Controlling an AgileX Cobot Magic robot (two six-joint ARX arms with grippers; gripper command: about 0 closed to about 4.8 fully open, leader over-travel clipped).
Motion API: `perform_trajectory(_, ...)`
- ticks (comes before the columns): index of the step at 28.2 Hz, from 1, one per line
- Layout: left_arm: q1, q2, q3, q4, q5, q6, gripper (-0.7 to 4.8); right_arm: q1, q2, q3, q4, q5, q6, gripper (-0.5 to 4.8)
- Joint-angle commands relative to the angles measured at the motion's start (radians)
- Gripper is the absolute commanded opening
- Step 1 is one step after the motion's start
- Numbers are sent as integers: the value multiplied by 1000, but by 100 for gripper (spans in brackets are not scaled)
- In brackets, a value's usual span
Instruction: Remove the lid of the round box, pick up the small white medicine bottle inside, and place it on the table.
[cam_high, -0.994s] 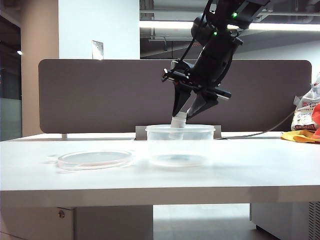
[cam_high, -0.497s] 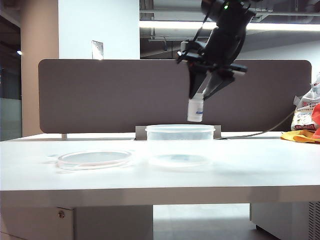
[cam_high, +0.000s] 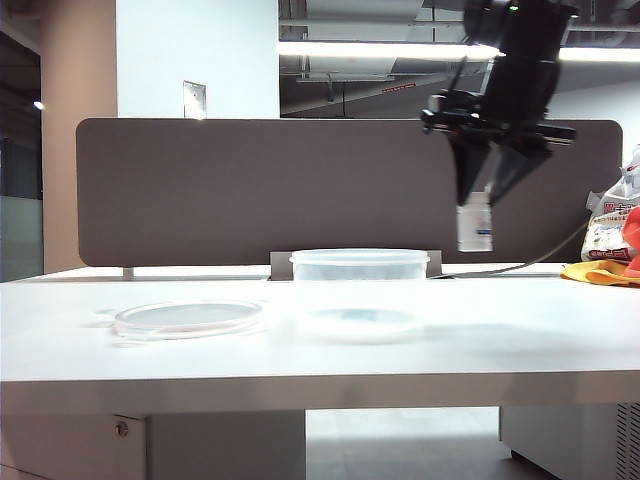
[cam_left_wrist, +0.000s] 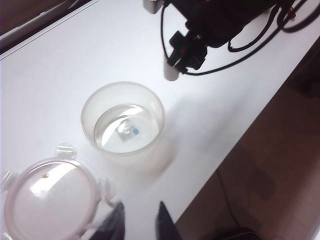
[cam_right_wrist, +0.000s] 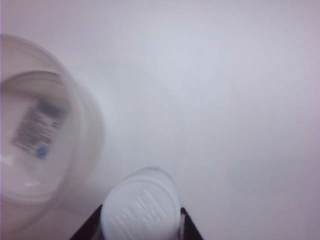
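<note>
My right gripper (cam_high: 487, 200) hangs above the table (cam_high: 500, 330), just right of the round box (cam_high: 360, 290), and is shut on the small white medicine bottle (cam_high: 475, 228). The bottle hangs upright, clear of the table top. In the right wrist view its white cap (cam_right_wrist: 140, 207) fills the space between the dark fingers (cam_right_wrist: 186, 220), with the box (cam_right_wrist: 45, 135) beside it. The lid (cam_high: 188, 318) lies flat on the table, left of the open box. My left gripper (cam_left_wrist: 140, 220) hovers mostly shut and holds nothing, near the lid (cam_left_wrist: 47, 197) and the box (cam_left_wrist: 123, 122).
A dark brown divider panel (cam_high: 200, 190) backs the table. At the far right edge lie a printed bag and orange cloth (cam_high: 612, 250), with a cable (cam_high: 520, 265) running along the back. The table's front edge (cam_left_wrist: 220, 150) is close to the box.
The right gripper has lifted the bottle up out of the box and carried it right, past the box's rim. The box, the lid and the left gripper have stayed still.
</note>
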Motion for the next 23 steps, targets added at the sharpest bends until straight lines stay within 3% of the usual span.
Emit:
perform_trajectory(1,0,-3,6,22,-2,4,85,-21,-9,2,-5,-3,-2,148)
perform_trajectory(23,0,-3,5,50,-2,3,85,-48,85,2,23,-16,-3,148)
